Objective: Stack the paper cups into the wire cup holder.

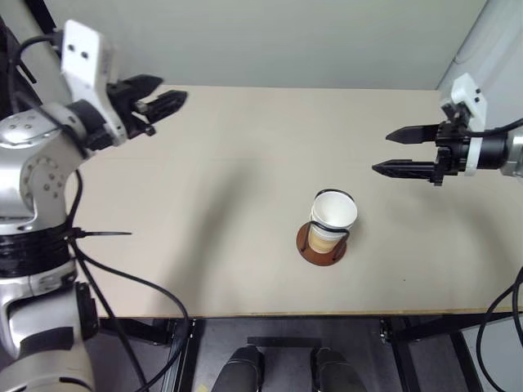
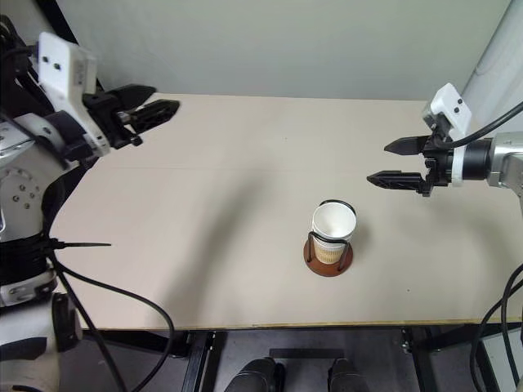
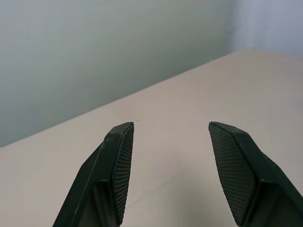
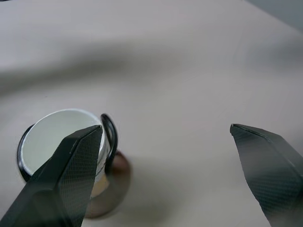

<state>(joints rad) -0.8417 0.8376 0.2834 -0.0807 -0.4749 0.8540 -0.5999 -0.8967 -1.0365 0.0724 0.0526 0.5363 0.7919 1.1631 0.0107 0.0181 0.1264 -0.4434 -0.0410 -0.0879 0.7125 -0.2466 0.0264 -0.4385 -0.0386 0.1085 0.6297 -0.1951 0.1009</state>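
Note:
The paper cups [image 1: 333, 216] sit nested inside the wire cup holder [image 1: 320, 244] near the middle of the table, white rim up, black wire loops around them. In the right wrist view the cups [image 4: 52, 142] and the holder's brown base [image 4: 116, 177] lie below and apart from the fingers. My left gripper [image 1: 173, 94] hangs open and empty over the table's far left corner. My right gripper [image 1: 384, 153] is open and empty too, held above the table to the right of and beyond the holder, pointing left.
The beige table [image 1: 229, 245] has its front edge near me and its far edge against a grey wall. A black cable [image 1: 122, 282] trails down from my left arm past the table's front left.

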